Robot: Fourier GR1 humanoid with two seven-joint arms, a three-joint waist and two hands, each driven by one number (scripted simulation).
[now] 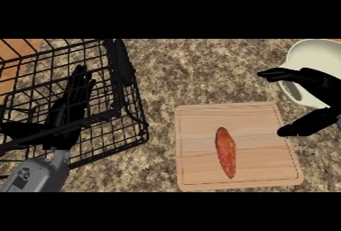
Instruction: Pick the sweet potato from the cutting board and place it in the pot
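Observation:
An orange-red sweet potato (226,152) lies lengthwise on the middle of a pale wooden cutting board (260,171) at the lower right. A white pot (313,54) stands at the upper right, beyond the board and partly cut off by the view's edge. My right hand (313,83) hovers over the pot's near rim and the board's far right corner, open, fingers spread toward the left, holding nothing. It is up and to the right of the sweet potato. My left hand (73,106) shows at the left, open, fingers up, over the wire basket.
A black wire basket (126,90) fills the left of the view on the speckled stone counter (200,67). A wooden surface (20,47) shows at the far upper left. A strip of counter runs between basket and board.

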